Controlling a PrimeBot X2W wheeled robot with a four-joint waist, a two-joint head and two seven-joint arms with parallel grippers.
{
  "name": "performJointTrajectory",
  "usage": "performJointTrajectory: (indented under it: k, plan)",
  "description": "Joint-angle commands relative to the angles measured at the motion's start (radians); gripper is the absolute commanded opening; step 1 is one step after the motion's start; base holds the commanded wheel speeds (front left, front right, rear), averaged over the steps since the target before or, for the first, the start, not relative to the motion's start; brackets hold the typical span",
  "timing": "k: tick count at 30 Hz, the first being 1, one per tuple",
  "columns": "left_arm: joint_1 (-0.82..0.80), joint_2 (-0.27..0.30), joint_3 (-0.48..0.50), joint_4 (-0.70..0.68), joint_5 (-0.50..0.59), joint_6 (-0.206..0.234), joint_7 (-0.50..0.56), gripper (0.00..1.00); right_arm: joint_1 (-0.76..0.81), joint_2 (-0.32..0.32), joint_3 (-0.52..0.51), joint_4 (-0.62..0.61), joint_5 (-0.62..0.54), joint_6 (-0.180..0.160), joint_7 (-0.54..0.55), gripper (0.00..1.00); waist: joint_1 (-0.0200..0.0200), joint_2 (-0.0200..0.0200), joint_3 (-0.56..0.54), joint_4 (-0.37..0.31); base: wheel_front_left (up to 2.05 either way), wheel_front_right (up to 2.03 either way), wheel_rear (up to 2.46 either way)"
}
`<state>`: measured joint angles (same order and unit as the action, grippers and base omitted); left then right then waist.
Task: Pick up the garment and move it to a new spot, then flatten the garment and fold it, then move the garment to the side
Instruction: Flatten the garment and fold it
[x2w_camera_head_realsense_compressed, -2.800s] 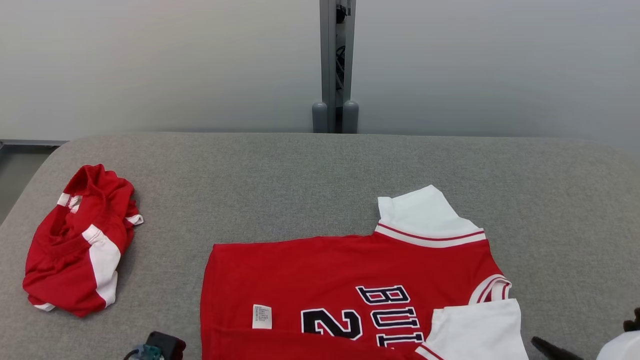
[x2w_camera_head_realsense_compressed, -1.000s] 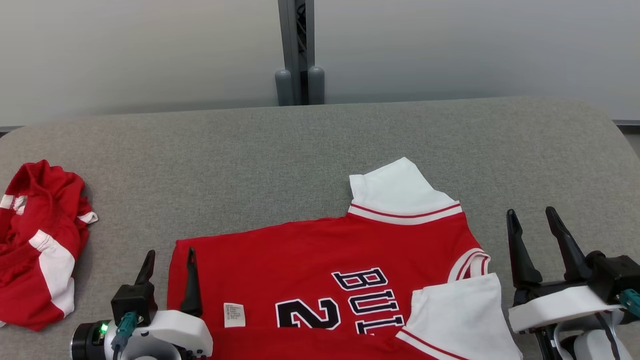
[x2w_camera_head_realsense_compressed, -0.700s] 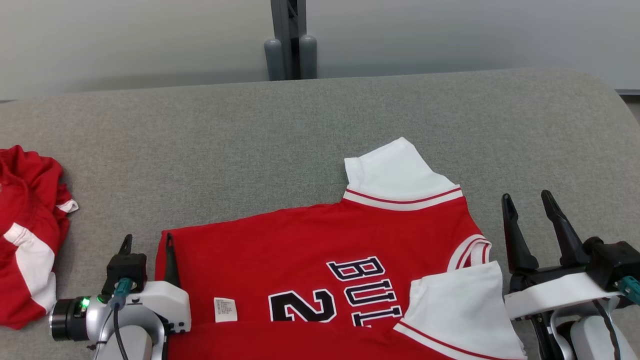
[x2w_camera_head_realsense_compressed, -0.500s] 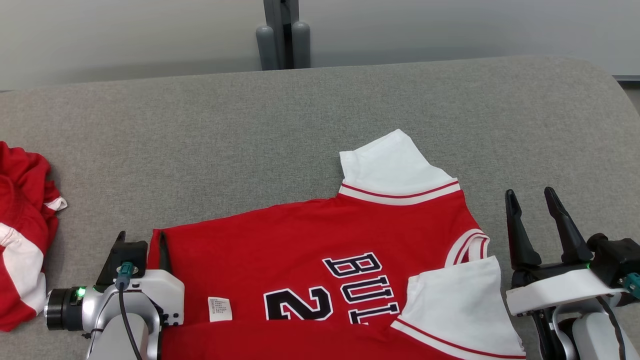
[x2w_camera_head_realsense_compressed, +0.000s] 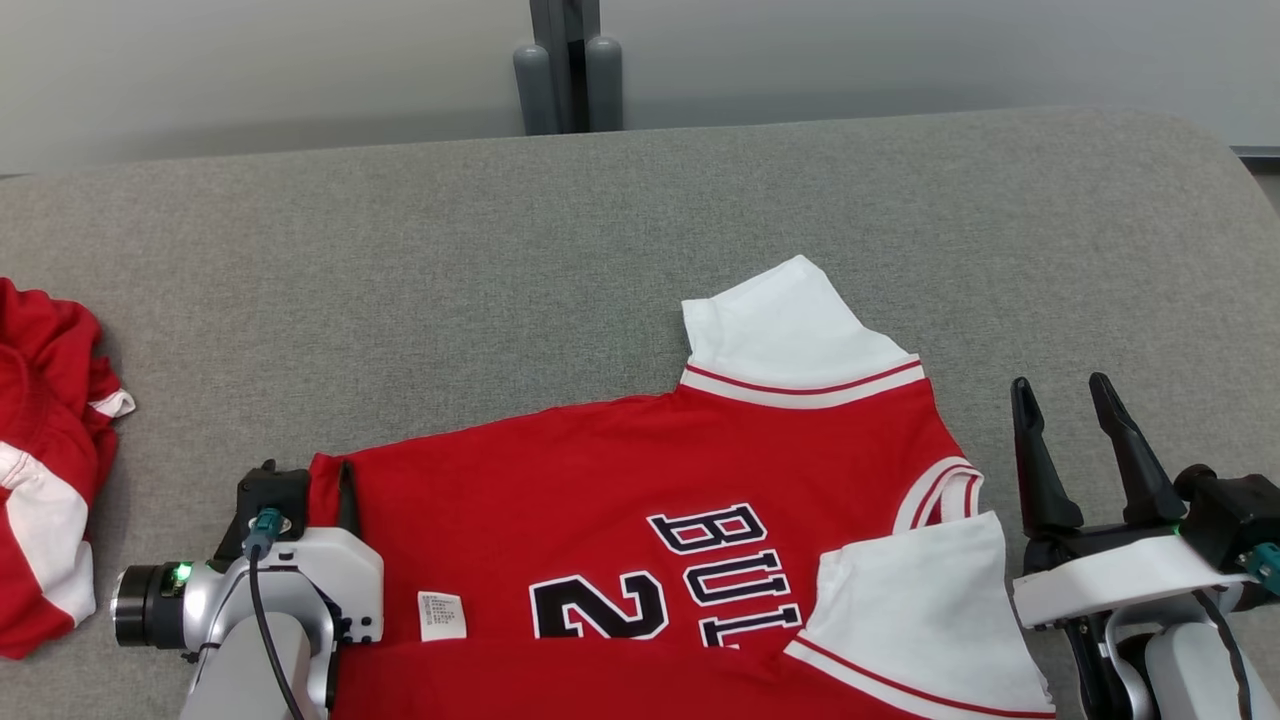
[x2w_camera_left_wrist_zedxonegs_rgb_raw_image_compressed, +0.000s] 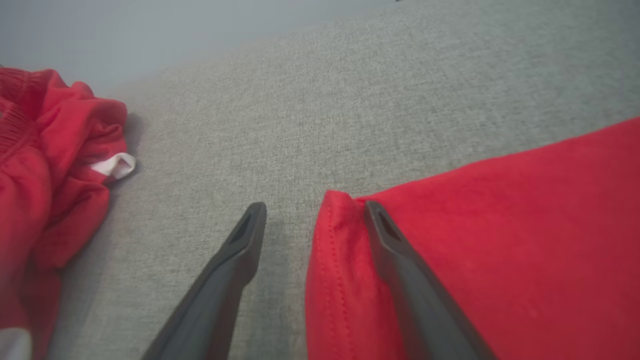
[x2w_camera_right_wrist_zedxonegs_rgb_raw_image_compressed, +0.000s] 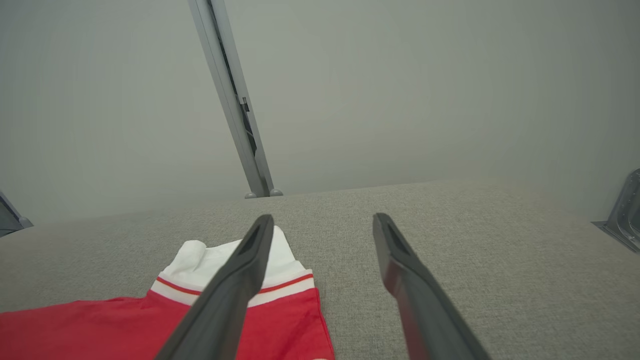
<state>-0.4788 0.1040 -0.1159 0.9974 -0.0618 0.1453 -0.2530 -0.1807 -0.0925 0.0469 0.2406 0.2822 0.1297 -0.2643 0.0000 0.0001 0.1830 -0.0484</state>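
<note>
Left gripper (x2w_camera_head_realsense_compressed: 308, 478), head view: jaws spread wide and empty, now low at the jersey's (x2w_camera_head_realsense_compressed: 620, 470) left hem corner. A second ago its fingers stood a little short of the hem. The jersey lies flat on the grey table (x2w_camera_head_realsense_compressed: 500, 250), with a second red garment (x2w_camera_head_realsense_compressed: 45, 470) well apart at the left. The right gripper (x2w_camera_head_realsense_compressed: 1060, 390) stands open and empty just beside the collar end, not touching it.

Left wrist view: the corner (x2w_camera_left_wrist_zedxonegs_rgb_raw_image_compressed: 332, 207) sits between the fingers, one resting on the cloth and the other on the table. A pinch to begin the fold looks ready.

Right wrist view: the right gripper's fingers hang above the table, with the jersey off to one side.
</note>
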Motion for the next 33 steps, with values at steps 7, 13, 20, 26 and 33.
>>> performJointTrajectory:
  k: [7,13,20,26,33]
  plan:
    - [-0.026,-0.008,0.008,0.022,-0.035,-0.020,-0.009,0.00,-0.007,-0.009,-0.004,0.010,-0.006,0.002,-0.002,1.00,0.0000,-0.0001,-0.006,0.012,0.00,0.00,0.00]
    - [-0.009,-0.025,0.004,-0.032,-0.054,-0.030,-0.011,0.00,-0.010,-0.015,-0.018,0.034,-0.017,0.002,-0.002,1.00,0.0000,-0.0001,-0.015,0.037,0.00,0.00,0.00]
    - [0.014,-0.040,-0.034,-0.118,-0.054,-0.051,-0.011,0.00,-0.129,-0.067,0.023,0.164,0.011,0.002,-0.001,1.00,0.0000,-0.0001,0.003,0.086,0.00,0.00,0.00]
    - [-0.017,-0.050,-0.092,-0.152,-0.058,-0.056,-0.011,0.00,-0.367,-0.143,0.117,0.350,0.111,0.001,0.132,1.00,0.0000,-0.0001,0.052,0.141,0.00,0.00,0.00]
    - [-0.056,-0.051,-0.227,-0.189,-0.141,-0.047,-0.011,0.00,-0.593,-0.226,0.254,0.543,0.230,0.001,0.320,1.00,0.0000,-0.0001,0.113,0.221,0.00,0.00,0.00]
